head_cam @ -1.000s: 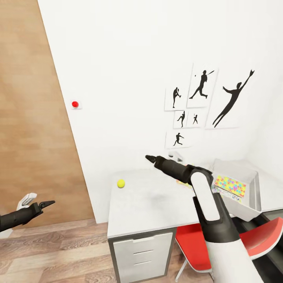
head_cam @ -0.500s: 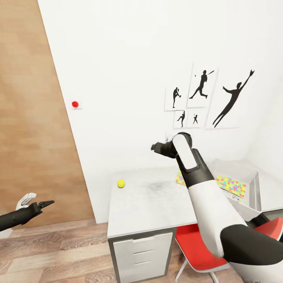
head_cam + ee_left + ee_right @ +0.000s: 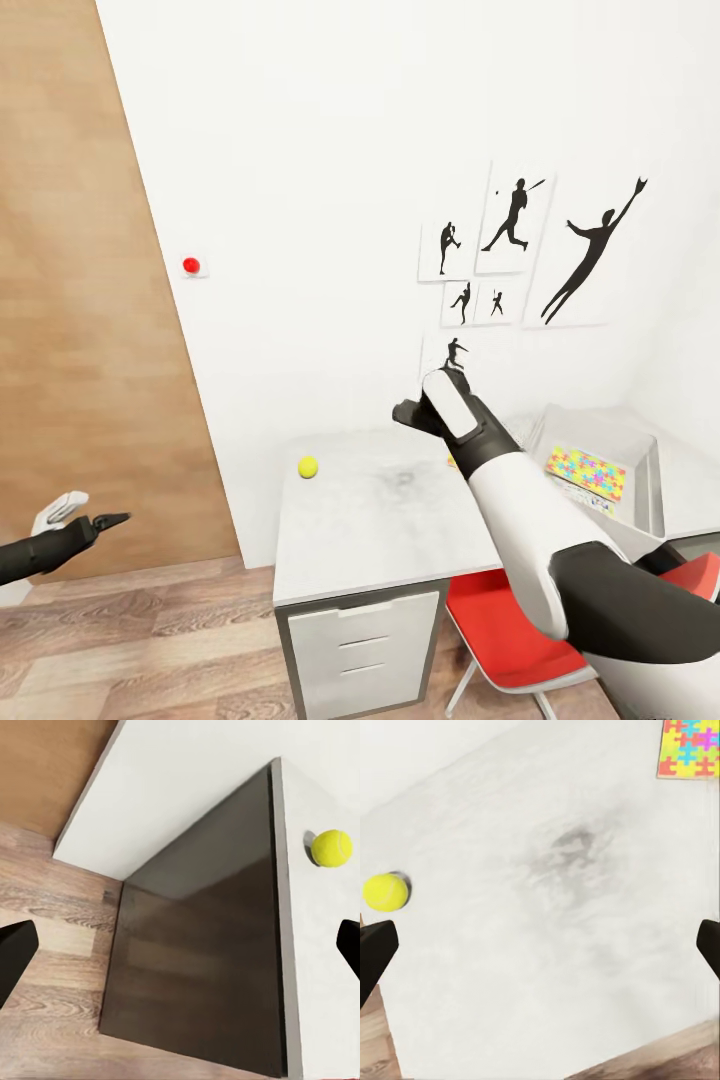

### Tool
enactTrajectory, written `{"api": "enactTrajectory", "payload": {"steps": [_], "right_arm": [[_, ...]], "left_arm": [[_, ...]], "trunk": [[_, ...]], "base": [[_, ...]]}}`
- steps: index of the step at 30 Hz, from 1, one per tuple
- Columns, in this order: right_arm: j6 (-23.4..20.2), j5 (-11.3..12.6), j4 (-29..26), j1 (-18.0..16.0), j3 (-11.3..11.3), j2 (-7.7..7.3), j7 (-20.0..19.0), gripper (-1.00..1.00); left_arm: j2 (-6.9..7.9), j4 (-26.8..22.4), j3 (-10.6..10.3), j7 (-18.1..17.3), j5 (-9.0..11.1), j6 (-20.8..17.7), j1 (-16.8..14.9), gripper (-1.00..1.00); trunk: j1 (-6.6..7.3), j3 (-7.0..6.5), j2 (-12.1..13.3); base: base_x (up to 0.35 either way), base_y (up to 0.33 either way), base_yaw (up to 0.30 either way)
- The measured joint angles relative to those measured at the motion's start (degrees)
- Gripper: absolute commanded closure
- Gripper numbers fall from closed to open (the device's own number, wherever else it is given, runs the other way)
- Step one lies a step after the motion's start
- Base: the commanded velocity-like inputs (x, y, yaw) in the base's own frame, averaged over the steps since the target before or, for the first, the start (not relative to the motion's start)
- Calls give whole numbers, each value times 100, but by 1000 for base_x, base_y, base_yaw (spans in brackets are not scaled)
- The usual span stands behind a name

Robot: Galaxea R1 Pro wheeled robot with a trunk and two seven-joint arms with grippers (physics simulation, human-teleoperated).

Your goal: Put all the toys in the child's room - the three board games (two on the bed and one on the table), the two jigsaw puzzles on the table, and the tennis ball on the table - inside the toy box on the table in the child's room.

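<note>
The yellow tennis ball (image 3: 307,467) (image 3: 331,848) (image 3: 386,892) lies near the far left corner of the pale table (image 3: 380,530). My right gripper (image 3: 405,412) (image 3: 540,952) hangs open above the middle of the table top, ball to one side and a jigsaw puzzle (image 3: 688,748) to the other. In the head view my right forearm hides most of that puzzle (image 3: 452,462). A second jigsaw puzzle (image 3: 586,472) lies inside the light grey toy box (image 3: 652,490) at the table's right. My left gripper (image 3: 105,521) (image 3: 180,949) is open and empty, over the floor to the left of the table. The bed is out of view.
A red chair (image 3: 500,620) is tucked under the table beside white drawers (image 3: 365,640). Black athlete posters (image 3: 520,260) hang on the white wall behind. A wood-panelled wall (image 3: 80,350) stands at the left, with plank floor (image 3: 150,650) below. The table's dark side panel (image 3: 202,945) faces my left gripper.
My right arm has folded at the wrist: the gripper, stretched out leftward over the table before, now points down at the table top. The left gripper drifted slightly down and left.
</note>
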State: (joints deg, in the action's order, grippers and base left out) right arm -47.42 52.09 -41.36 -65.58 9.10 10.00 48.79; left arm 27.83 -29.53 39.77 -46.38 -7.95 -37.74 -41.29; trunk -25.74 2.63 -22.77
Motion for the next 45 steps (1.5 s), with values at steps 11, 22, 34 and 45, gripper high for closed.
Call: {"api": "enactTrajectory", "payload": {"steps": [11,22,34,45], "right_arm": [[864,-1314,704,-36,-28,0,-63,-100],[1075,-1489,736,-35,-19,0,-68,-100],[1094,-1502,748,-32,-9,0,-68,-100],[1256,-1503,780,-27,-25,-145,-77,-100]], "left_arm": [[-1,-2,-10,214,-4,64,0,-100],[-6,-5,-17,329,-25,212,0,-100],[-27,-5,-24,398,-25,222,0,-100],[-44,-2,-31,459,-28,226,-2,-100]], "trunk": [[0,-1,-1],[2,11,-1],[0,96,0],[0,77,-1]], "base": [[0,0,0],[70,82,26],[38,93,5],[1,63,-144]]}}
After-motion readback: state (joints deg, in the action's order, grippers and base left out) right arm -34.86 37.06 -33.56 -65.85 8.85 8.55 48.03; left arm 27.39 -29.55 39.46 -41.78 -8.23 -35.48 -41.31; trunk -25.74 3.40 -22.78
